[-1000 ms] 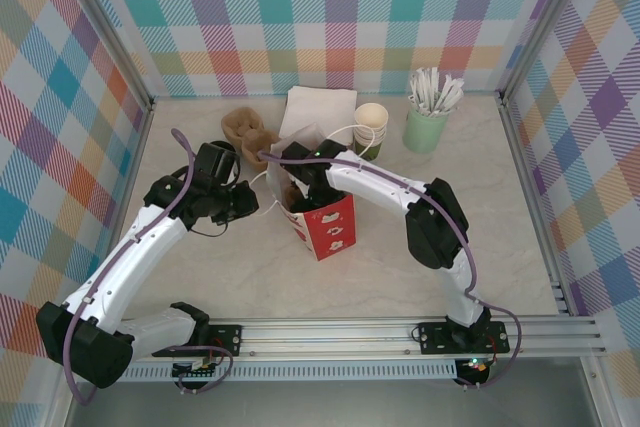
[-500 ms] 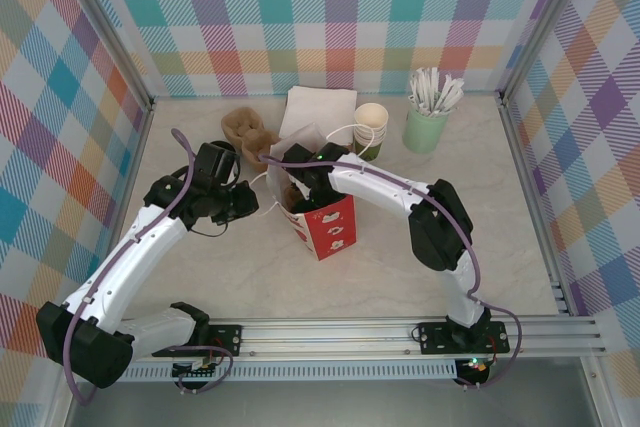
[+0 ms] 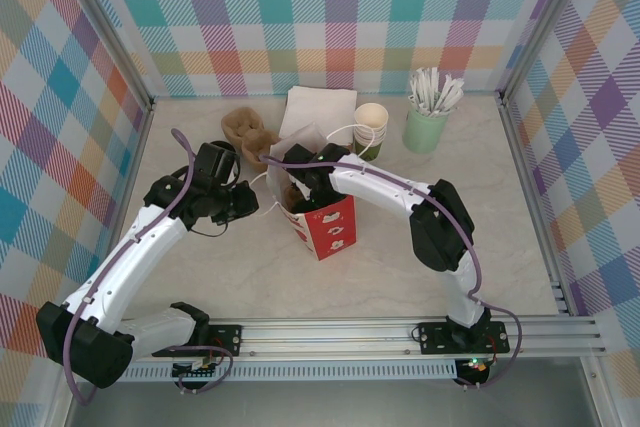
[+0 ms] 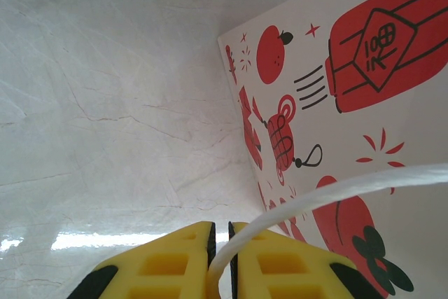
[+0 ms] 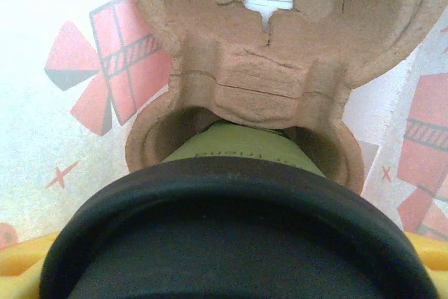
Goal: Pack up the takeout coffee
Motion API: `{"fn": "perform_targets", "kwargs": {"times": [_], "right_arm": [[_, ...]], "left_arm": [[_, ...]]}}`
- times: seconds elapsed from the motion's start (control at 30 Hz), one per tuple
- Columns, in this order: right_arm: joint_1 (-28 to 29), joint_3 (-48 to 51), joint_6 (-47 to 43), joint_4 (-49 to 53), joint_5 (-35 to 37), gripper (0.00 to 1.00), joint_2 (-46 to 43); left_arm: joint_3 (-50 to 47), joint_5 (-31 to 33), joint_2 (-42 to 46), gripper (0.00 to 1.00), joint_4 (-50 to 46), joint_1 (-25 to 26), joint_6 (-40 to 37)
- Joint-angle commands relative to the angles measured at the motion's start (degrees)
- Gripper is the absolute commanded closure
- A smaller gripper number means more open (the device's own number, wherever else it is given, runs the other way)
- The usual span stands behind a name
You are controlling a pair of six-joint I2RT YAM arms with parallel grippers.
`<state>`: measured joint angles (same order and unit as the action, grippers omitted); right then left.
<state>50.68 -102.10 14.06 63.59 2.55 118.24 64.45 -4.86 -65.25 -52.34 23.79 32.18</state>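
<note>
Inspection from the remote station.

**Obstructions and surroundings**
- The red-and-white paper bag stands upright mid-table between the two arms.
- The right gripper reaches down into the bag's open mouth, and the right arm crosses over the top edge.
- In the right wrist view, a brown pulp carrier sits inside the bag, and the printed bag wall closes in on both sides.
- Behind the bag lie white napkins. Left of them are loose brown pulp pieces, just beside the bag's rear corner.
- At the back right stand stacked cups and a pale-green holder of white sticks. Both are apart from the bag.

**End effectors**
- The left gripper is nearly closed. Its yellow fingers pinch the bag's white cord handle, which runs up and to the right.
- The right gripper's jaws are spread wide. One yellow finger shows at each lower corner, flanking the black lid, so I read it as gripping the lidded cup.

**Task item**
- The takeout coffee is inside the bag.
- Its green body points into one round pocket of the carrier.
- I cannot tell whether its base is seated.

**Count**
- One bag.
- One handle in hand.
- One lidded cup.
- One carrier in the bag.
- One napkin pile.
- One cup stack.
- One stick holder.
- I cannot count the pulp pieces at the back with confidence.
</note>
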Motion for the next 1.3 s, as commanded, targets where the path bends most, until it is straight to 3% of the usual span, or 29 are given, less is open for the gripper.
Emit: {"fn": "perform_targets", "kwargs": {"times": [0.0, 0.73, 1.27], "right_arm": [[-0.2, 3.1, -2.0, -0.5, 3.2, 0.16, 2.9], [-0.2, 2.0, -1.6, -0.7, 2.4, 0.12, 1.3], [-0.2, -0.2, -0.5, -0.2, 0.9, 0.00, -1.9]], "left_arm": [[0.9, 0.5, 0.1, 0.84, -0.7, -0.7, 0.6], [1.4, 0.2, 0.3, 0.84, -0.9, -0.7, 0.4], [2.2, -1.1, 1.4, 0.84, -0.7, -0.2, -1.7]]}}
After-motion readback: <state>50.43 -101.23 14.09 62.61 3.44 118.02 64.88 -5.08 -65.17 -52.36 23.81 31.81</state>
